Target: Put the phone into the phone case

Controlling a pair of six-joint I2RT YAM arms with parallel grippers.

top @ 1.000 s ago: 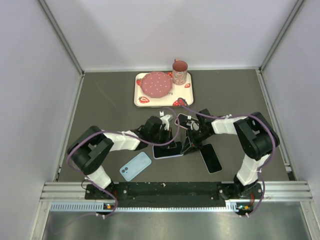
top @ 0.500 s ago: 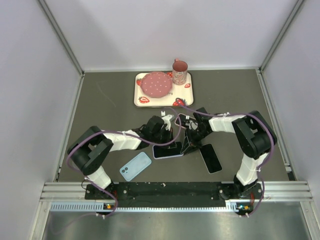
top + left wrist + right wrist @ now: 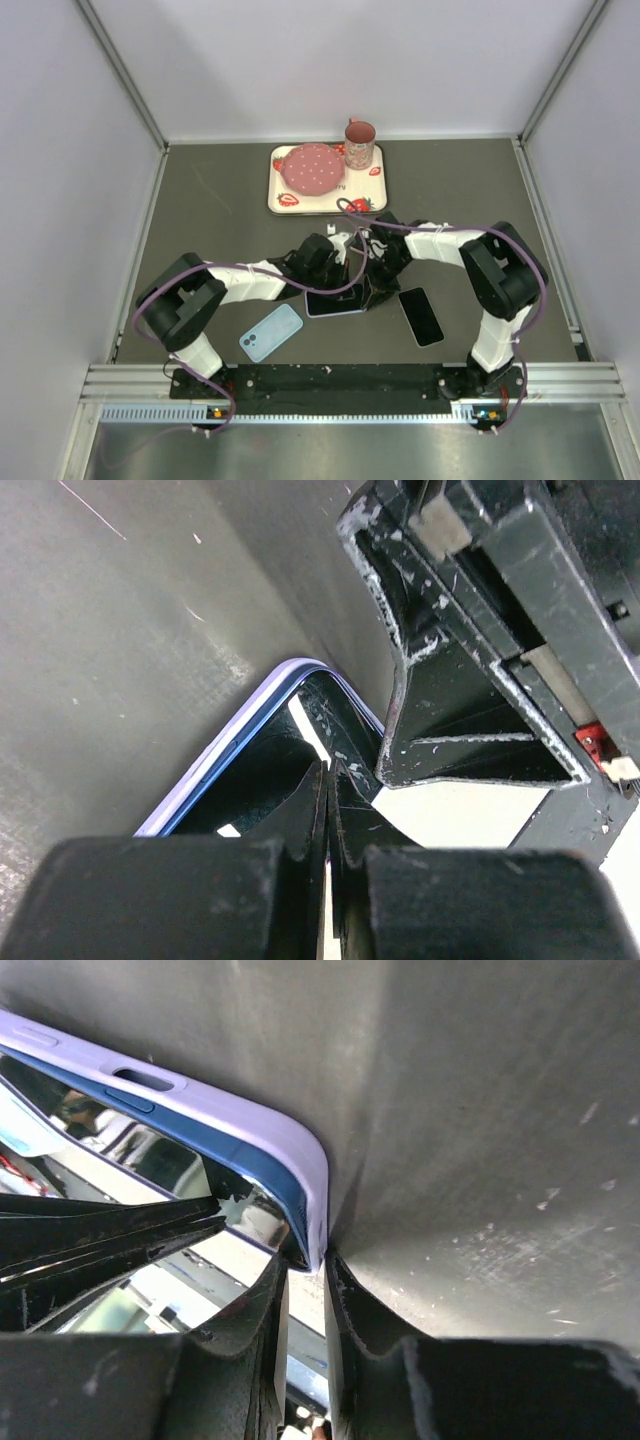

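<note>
The grey table [image 3: 200, 230] fills the overhead view, with both arms meeting at its middle over the phone [image 3: 335, 303]. A tray [image 3: 300, 207] sits at the back (a black handset [image 3: 421, 316] and a pale blue case [image 3: 271, 332] lie apart, nearer the front). The wrist cameras show the fingers closest. The left gripper [image 3: 327, 780] is closed, its tips on the glass. The right gripper [image 3: 305, 1270] stands narrow, pinching a corner of the lilac case [image 3: 200, 1100] that wraps the phone.
</note>
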